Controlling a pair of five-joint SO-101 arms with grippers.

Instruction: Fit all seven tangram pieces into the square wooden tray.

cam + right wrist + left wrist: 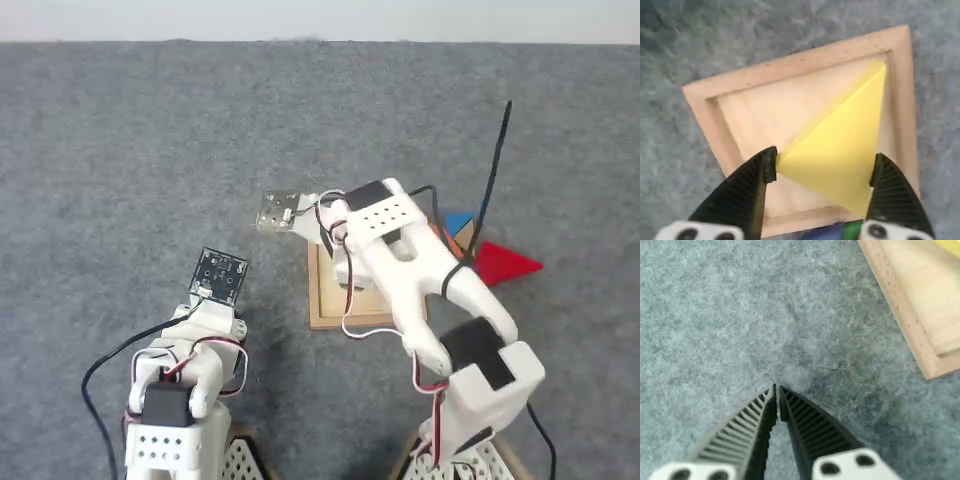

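Observation:
The square wooden tray lies on grey carpet, and my right arm hangs over the tray. My right gripper is shut on a yellow triangle. One fingertip presses on a corner, the other on the side facing it. One corner of the triangle points into a tray corner, and another overlaps the near rim. Beside the tray lie a red triangle and a blue piece. My left gripper is shut and empty, low over the carpet beside a tray corner.
Bits of a blue piece and a green piece show just outside the tray's rim. An orange sliver sits by the red triangle. My left arm stands at the front left. Open carpet stretches to the back and left.

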